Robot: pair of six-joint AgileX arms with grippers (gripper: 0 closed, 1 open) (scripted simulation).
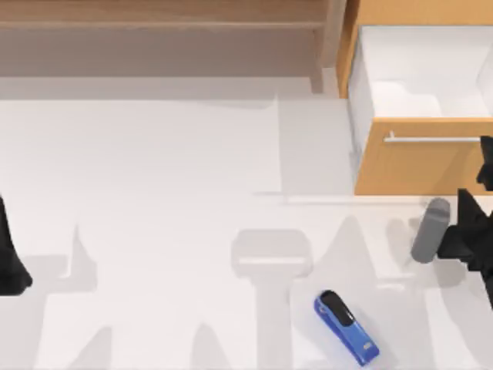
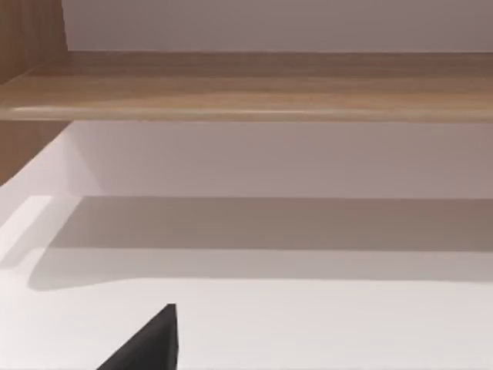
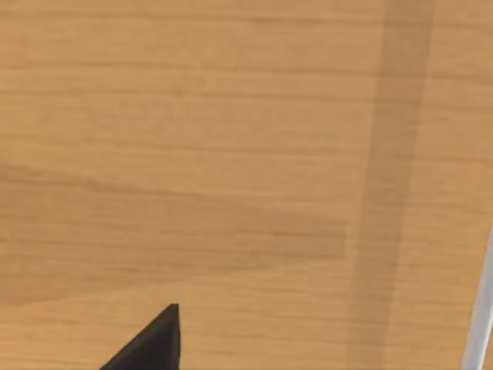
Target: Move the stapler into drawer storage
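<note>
Stapler [image 1: 346, 326] is lying flat on the desk [image 1: 154, 231], near the front edge, right of centre, angled diagonally with its black top toward the back. Drawer [image 1: 420, 158] is sitting pulled open at the back right, white interior exposed, silver handle [image 1: 435, 139] across its front. Right end effector [image 1: 481, 181] is sitting at the right edge, close against the drawer front; can't tell its finger state. Left arm [image 1: 9, 254] is sitting parked at the left edge, facing the brown shelf unit [image 2: 246, 85]; its fingers I can't tell either.
</note>
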